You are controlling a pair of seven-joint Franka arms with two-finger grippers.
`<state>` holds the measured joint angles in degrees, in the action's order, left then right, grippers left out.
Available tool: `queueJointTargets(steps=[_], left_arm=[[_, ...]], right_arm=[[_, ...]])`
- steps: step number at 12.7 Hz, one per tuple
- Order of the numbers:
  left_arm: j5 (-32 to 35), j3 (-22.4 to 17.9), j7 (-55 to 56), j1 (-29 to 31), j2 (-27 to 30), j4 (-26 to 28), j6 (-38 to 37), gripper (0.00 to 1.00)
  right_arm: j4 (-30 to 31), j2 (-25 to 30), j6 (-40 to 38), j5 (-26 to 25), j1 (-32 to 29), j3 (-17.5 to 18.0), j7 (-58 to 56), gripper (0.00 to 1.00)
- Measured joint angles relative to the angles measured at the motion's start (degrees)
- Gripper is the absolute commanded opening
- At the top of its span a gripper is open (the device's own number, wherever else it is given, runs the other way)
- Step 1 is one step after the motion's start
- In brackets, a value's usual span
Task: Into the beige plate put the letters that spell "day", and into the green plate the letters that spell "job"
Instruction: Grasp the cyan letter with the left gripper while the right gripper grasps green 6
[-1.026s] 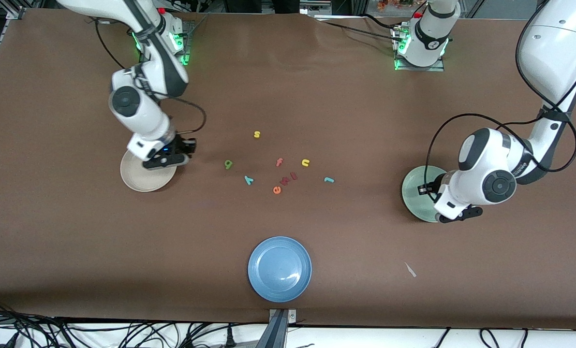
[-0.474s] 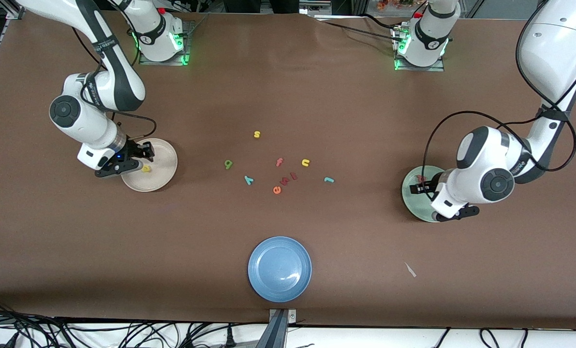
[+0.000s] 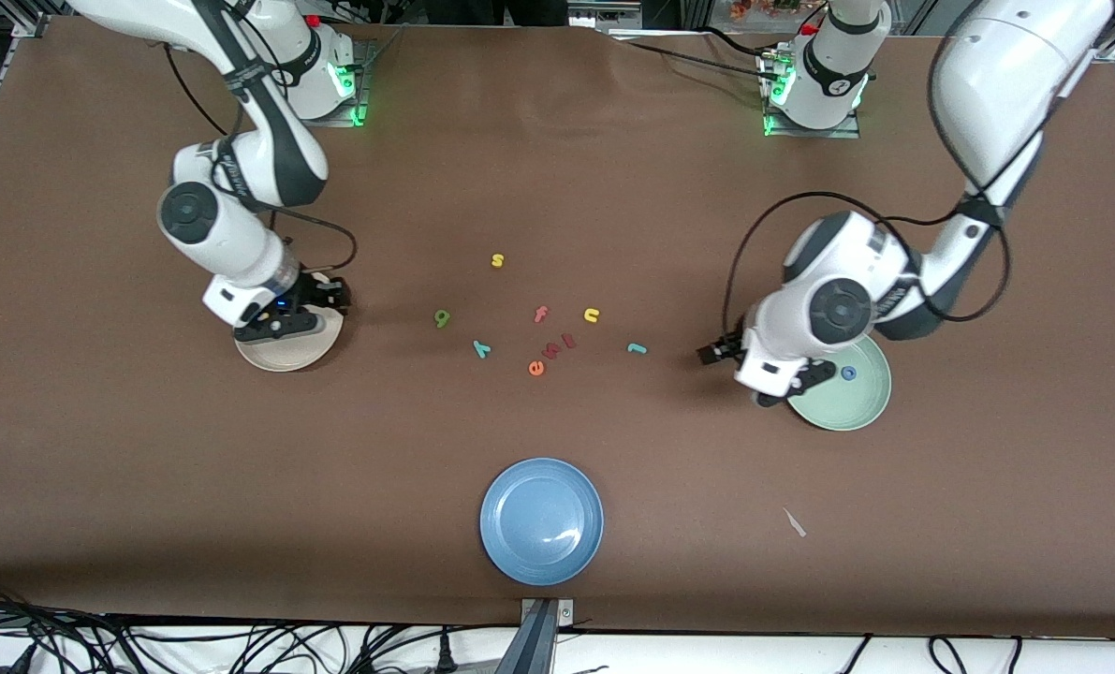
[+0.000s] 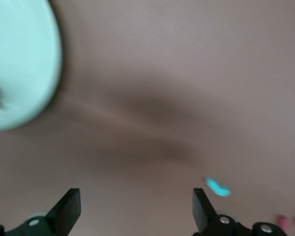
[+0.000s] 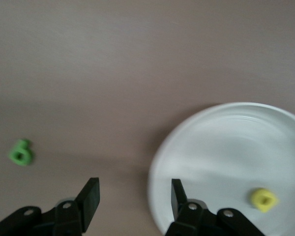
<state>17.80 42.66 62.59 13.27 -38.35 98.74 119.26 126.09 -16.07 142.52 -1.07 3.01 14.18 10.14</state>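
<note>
A: Front view first. Where are the 2 hands?

B: The right hand hangs over the rim of the beige plate, jaws parted and empty. The left hand is over bare desk just beside the green plate, jaws wide, nothing in them. A blue "o" lies in that plate. Ahead of the left hand, toward the middle of the desk, sits the teal "j", then some red-pink letters; ahead of the right hand are the green "d" and teal "y".

A: Left wrist view?

B: Blurred. The 2 fingertips stand far apart; the "j" lies close by one of them, the green plate off to the side. A reddish smear on that plate may be a letter; I can't be sure.

A: Right wrist view?

B: Jaws apart over the beige plate's edge; the yellow "a" rests inside, the "d" out on the desk.

A: How will the letters handle?

B: Tiny, light, stiff I'd judge, and flat to the desk, so easy to flick away. Pinch the "j" across its straight stem and the "d" across its stem, fingertips right down on the desk.
</note>
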Motion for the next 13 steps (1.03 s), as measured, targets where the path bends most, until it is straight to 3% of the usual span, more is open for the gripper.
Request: queueJointTargets(steps=[3, 6, 8, 10, 13], left_arm=[[0.01, -2.00, 10.66, -6.30, -2.40, 0.10, 7.47, 0.98], [0.01, -9.07, 18.28, -14.31, -3.80, 0.14, 13.28, 0.92], [0.01, -14.00, 23.55, -19.47, -4.67, 0.15, 16.36, 0.91], [0.01, -15.73, 27.38, -21.39, -5.70, 0.15, 18.25, 0.84], [0.01, -16.10, 30.95, -21.44, -6.49, 0.12, 20.35, 0.79]], right_arm=[[-5.06, -4.19, 0.00, -0.01, 6.65, 0.15, 11.44, 0.67], [-9.14, -9.24, 0.07, -0.67, 11.06, 0.04, 19.48, 0.67], [-10.51, -12.40, 1.37, -5.14, 13.18, -0.01, 26.34, 0.67], [-10.61, -14.56, 3.10, -9.25, 13.66, -0.04, 30.47, 0.67], [-10.31, -15.72, 4.79, -9.58, 13.65, -0.35, 30.60, 0.67]])
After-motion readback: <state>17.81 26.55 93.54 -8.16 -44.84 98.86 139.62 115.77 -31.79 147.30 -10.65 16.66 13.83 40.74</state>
